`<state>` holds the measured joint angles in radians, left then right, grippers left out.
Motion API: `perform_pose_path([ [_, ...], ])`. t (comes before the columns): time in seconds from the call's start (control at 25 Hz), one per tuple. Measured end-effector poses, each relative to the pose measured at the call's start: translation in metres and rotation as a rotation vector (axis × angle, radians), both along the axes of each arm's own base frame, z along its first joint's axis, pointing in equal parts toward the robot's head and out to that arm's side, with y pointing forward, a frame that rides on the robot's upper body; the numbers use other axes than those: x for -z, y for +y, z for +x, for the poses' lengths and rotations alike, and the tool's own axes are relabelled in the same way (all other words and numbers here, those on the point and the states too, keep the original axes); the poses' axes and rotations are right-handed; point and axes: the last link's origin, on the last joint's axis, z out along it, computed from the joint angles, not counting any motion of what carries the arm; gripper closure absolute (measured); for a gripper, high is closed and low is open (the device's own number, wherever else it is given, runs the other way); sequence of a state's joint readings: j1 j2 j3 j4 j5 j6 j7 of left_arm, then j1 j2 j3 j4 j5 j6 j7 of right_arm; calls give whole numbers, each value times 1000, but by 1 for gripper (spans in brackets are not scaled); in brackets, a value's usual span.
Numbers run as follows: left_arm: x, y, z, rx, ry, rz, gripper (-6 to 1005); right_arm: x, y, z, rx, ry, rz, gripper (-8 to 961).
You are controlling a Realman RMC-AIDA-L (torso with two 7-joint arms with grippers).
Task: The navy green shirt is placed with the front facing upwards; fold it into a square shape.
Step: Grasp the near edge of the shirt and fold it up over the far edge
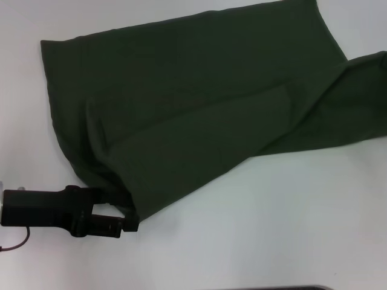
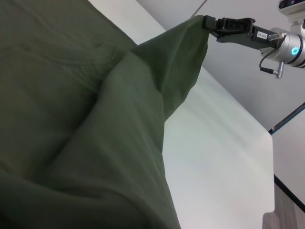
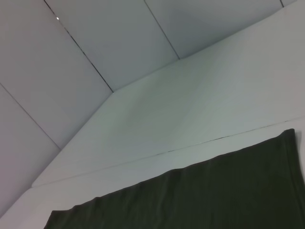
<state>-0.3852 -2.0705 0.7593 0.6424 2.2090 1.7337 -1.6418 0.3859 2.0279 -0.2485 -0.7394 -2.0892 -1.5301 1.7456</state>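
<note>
No text can be read anywhere. The small white label on the right gripper [image 2: 228,25] is too small to read.

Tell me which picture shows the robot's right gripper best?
The left wrist view: the right gripper pinches a lifted corner of the green shirt, fingers shut. The head view and the right wrist view don't show that gripper.
</note>
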Motion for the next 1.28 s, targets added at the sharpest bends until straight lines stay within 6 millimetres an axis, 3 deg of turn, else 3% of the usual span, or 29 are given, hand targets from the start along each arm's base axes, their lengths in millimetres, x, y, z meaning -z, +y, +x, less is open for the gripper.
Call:
perform_pose_path([
  [1.0,21,6,7,2,38,-10,95,1,-1,0,-1,6,2,930],
  [1.28,26,6,7,15,78,-48,245,0,-1,0,-1,9,7,931],
])
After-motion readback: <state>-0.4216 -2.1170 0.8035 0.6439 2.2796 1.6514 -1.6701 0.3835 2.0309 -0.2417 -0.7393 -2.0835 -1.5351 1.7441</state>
